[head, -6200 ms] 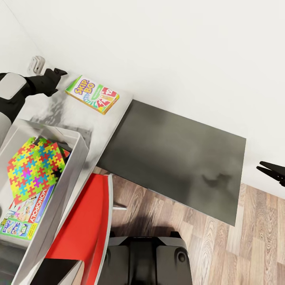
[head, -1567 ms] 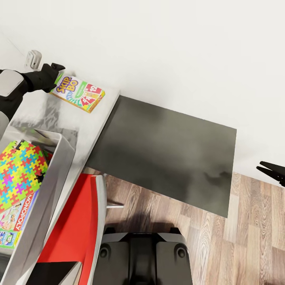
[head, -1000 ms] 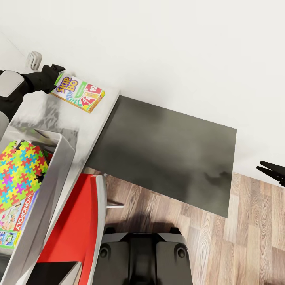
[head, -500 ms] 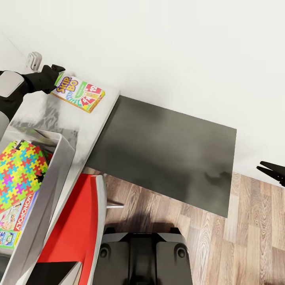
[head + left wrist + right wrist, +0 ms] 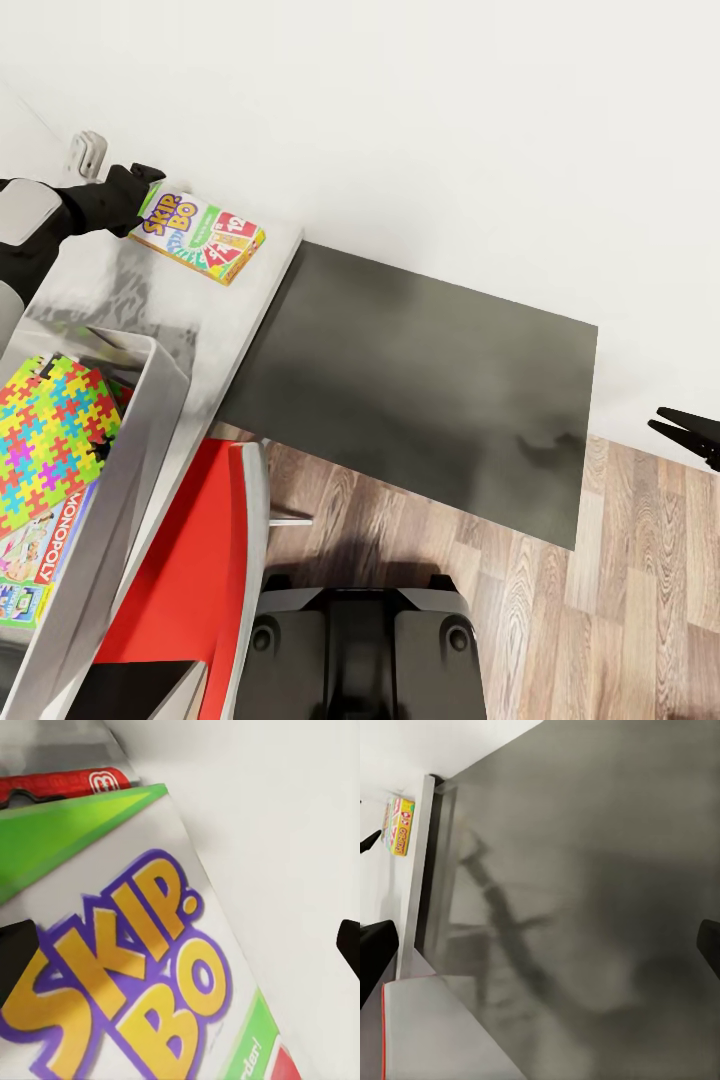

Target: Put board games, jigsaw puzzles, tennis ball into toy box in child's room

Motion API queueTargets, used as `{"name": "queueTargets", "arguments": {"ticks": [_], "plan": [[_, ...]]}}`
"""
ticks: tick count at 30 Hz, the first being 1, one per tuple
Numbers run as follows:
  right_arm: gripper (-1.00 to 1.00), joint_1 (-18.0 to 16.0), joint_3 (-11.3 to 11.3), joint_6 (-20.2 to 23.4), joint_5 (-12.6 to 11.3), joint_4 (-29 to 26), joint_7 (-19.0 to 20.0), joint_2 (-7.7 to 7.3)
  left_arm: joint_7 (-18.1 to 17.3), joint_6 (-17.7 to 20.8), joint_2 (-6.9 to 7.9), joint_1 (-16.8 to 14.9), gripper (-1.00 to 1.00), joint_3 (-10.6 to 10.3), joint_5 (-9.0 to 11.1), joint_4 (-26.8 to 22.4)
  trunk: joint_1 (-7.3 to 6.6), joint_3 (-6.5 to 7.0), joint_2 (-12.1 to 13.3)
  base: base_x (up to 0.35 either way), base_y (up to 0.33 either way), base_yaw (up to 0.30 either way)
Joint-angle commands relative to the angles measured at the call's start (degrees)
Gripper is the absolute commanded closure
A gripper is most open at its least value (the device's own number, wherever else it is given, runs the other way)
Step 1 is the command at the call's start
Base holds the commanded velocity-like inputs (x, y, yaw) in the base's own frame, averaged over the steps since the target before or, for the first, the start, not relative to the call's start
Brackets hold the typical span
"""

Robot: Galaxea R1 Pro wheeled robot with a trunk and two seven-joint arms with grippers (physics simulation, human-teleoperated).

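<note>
The left gripper (image 5: 150, 180) had reached to the far corner of the pale grey part of the table (image 5: 200, 300), next to the white wall (image 5: 450, 120), and sat at the corner of the yellow-green-red Skip-Bo board game (image 5: 197, 236). From the head view it looked to be touching or pinching that corner, though the fingertips were too small and dark there to be sure. In the left wrist view the printed lid of the game (image 5: 150, 967) lay between the two dark fingertips (image 5: 13, 960), which stood wide apart at the picture's two sides, so the jaws were spread and not pressed onto the box. The game lay flat on the pale top, near the edge where it met the dark grey section (image 5: 420, 390). The toy box (image 5: 135, 450) stood on the table nearer the robot, and in it a jigsaw puzzle (image 5: 50, 440) lay over the Monopoly board game (image 5: 45, 545). A red chair (image 5: 190, 580) stood just beside the bin, over the wooden floor (image 5: 600, 620). The right gripper (image 5: 685, 430) hung well apart from all this, past the far end of the dark section, its fingers spread; in its wrist view the dark tabletop (image 5: 600, 870) lay between the two separated fingertips (image 5: 375, 952).
</note>
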Motion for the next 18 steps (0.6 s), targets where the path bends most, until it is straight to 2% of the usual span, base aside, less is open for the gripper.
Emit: {"name": "queueTargets", "arguments": {"ticks": [1,10,18], "plan": [[-1.0,0.0,0.0,0.3,0.0,0.0,0.1,-0.01,0.3,0.1,0.06,0.0,-1.0,-0.3,0.5,-0.1,0.03,-0.06,-0.1,0.0,0.0,0.0],[-1.0,0.0,0.0,0.3,0.0,0.0,0.1,-0.04,0.3,0.1,-0.06,0.0,-1.0,-0.5,0.5,0.6,0.03,-0.06,-0.1,0.0,0.0,-0.008],[-1.0,0.0,0.0,0.3,0.0,0.0,0.1,-0.07,0.3,0.1,-0.11,0.0,-1.0,-0.6,0.5,1.0,0.03,-0.06,-0.1,0.0,0.0,-0.152]]}}
